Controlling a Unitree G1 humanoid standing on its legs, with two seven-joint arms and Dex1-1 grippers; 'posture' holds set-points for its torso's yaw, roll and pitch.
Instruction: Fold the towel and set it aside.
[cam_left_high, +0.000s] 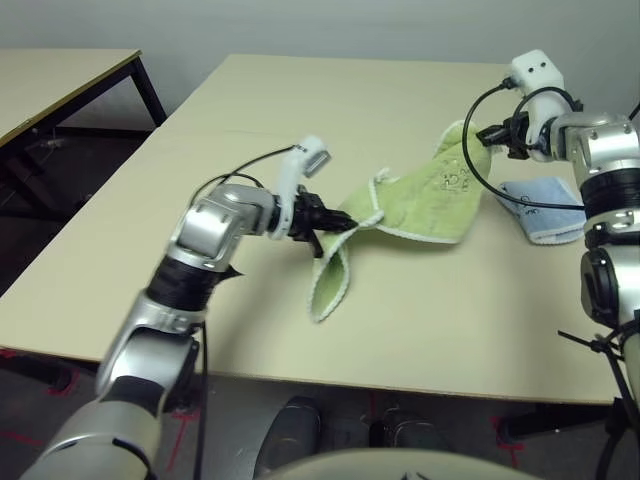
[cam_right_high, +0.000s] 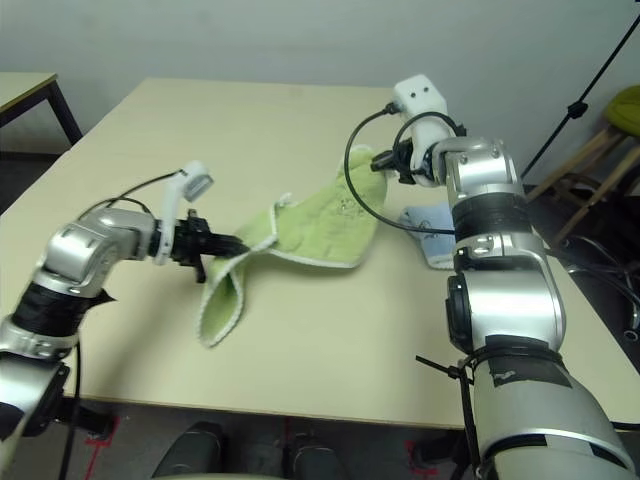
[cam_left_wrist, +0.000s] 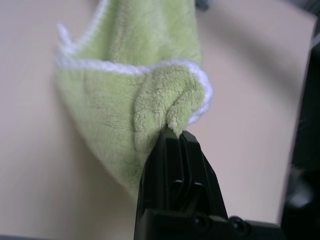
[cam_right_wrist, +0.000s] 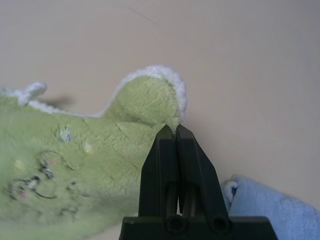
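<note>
The towel (cam_left_high: 415, 200), lime-green terry with white edging and a small embroidered mark, hangs stretched above the middle of the counter (cam_left_high: 250, 110), toward its right edge, held at two corners. Its far right corner is raised; its near left corner is pinched lower, and from there a loose flap droops to rest on the counter surface near the front edge. The left gripper (cam_left_high: 335, 222) has its jaws closed on the near left corner, the cloth bunched between the black fingers (cam_left_wrist: 175, 165). The right gripper (cam_right_high: 385, 165) has its jaws pressed together on the far right corner, just by the white edging, as the right wrist view confirms. A smaller light blue cloth (cam_left_high: 540, 205) lies on the counter near the right edge, just beside and partly under the right arm.

Step in hand, as judged: the lift-and-spread that precedes the first fold; no fold is yet made. The next move likely calls for the left gripper to let go and take a new hold, then draw the towel out flat while the right gripper keeps its corner, with the cloth kept taut enough not to twist and kept apart from the blue cloth.
</note>
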